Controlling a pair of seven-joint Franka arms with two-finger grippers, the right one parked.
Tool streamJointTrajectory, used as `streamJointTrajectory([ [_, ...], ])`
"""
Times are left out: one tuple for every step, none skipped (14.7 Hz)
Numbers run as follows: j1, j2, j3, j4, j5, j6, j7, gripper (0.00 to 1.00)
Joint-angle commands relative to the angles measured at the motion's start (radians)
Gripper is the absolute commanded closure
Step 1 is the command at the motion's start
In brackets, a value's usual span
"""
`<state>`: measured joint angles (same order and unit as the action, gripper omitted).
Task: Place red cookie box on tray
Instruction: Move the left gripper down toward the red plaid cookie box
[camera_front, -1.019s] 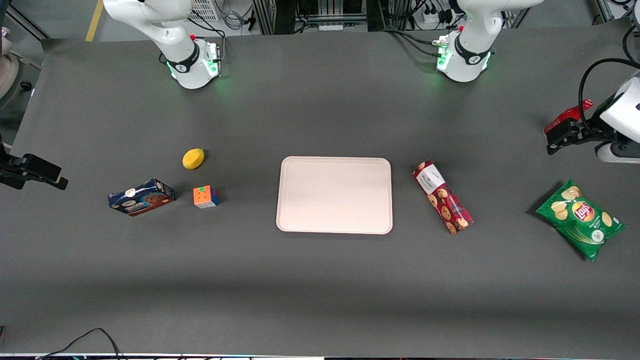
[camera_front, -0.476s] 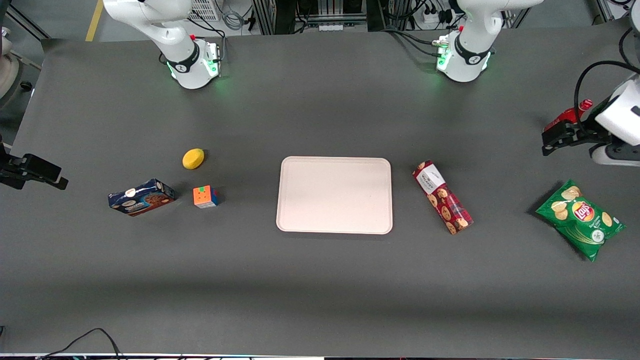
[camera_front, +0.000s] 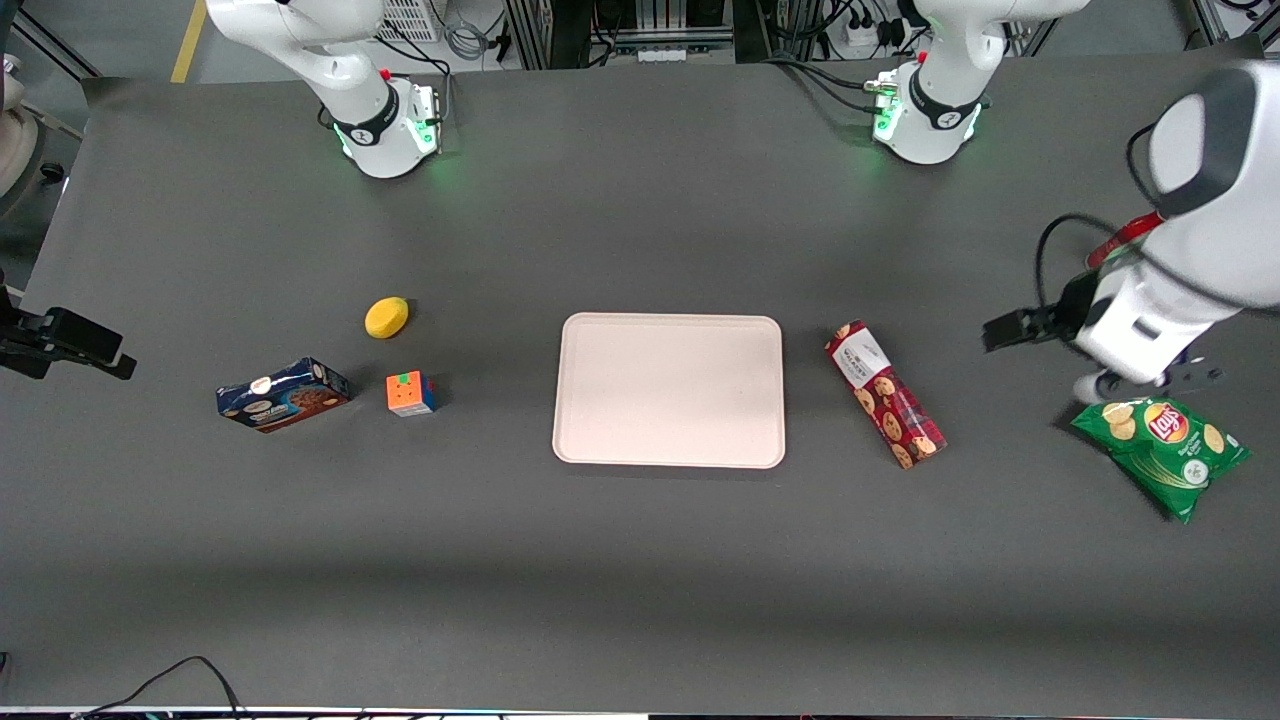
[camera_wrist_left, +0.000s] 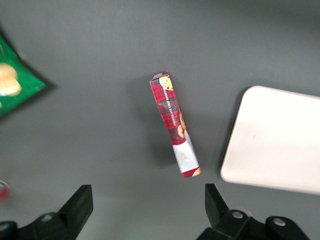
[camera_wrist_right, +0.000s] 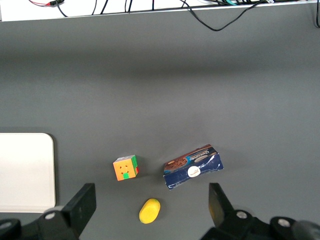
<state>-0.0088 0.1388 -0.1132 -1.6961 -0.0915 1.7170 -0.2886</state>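
— Dark-red plaid on grey: found the long narrow dark-red plaid cookie box (camera_front: 884, 395) lying flat on the dark grey bench (camera_front: 640, 580). Sat near the large flat pale cream-pink tray (camera_front: 670, 390) without touching it, toward the working arm's end. Not yet on the tray, then.

— Agreed. Lay askew to the tray's edge, white-labelled end farther from the front camera. Why placed so?

— Probably set out as a plain start: flat on a broad face, free all round, and narrow enough to be pinched across its width.

— And the end effector (camera_wrist_left: 147, 212)?

— Hung above the bench, well apart from the box and nearer the crinkly green chip bag (camera_front: 1160, 440). Fingers spread wide, nothing held. Looked like the approach, judging by that open spread and by the box and tray edge both caught in the wrist view.

— Why spread so wide this early?

— Likely to straddle the box's narrow width on arrival. Would have needed a turn to square the fingers with the slanted long sides, or else risked nudging the box round instead of gripping it.

— Anything in the way?

— Nothing seen between box and tray. Noted the shorter blue cookie box (camera_front: 283, 394) well off toward the parked arm's end, no part of this job. Saw the tray bare, so judged room enough for the whole length.
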Motion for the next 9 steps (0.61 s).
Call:
streamJointTrajectory([
  [-0.071,0.056,0.007,-0.055,-0.004,0.114,-0.188,0.00],
  [-0.077,0.050,0.007,-0.106,-0.002,0.169,-0.204,0.00],
  [-0.080,0.050,0.007,-0.144,-0.001,0.211,-0.230,0.00],
  [-0.080,0.048,0.007,-0.180,-0.001,0.245,-0.245,0.00],
  [-0.088,0.047,0.007,-0.224,-0.001,0.295,-0.265,0.00],
  [-0.106,0.039,0.012,-0.290,-0.001,0.370,-0.273,0.00],
  [-0.106,0.038,0.015,-0.357,-0.001,0.462,-0.273,0.00],
  [-0.106,0.038,0.015,-0.416,-0.001,0.545,-0.273,0.00],
  [-0.109,0.041,0.013,-0.457,-0.001,0.611,-0.276,0.00],
])
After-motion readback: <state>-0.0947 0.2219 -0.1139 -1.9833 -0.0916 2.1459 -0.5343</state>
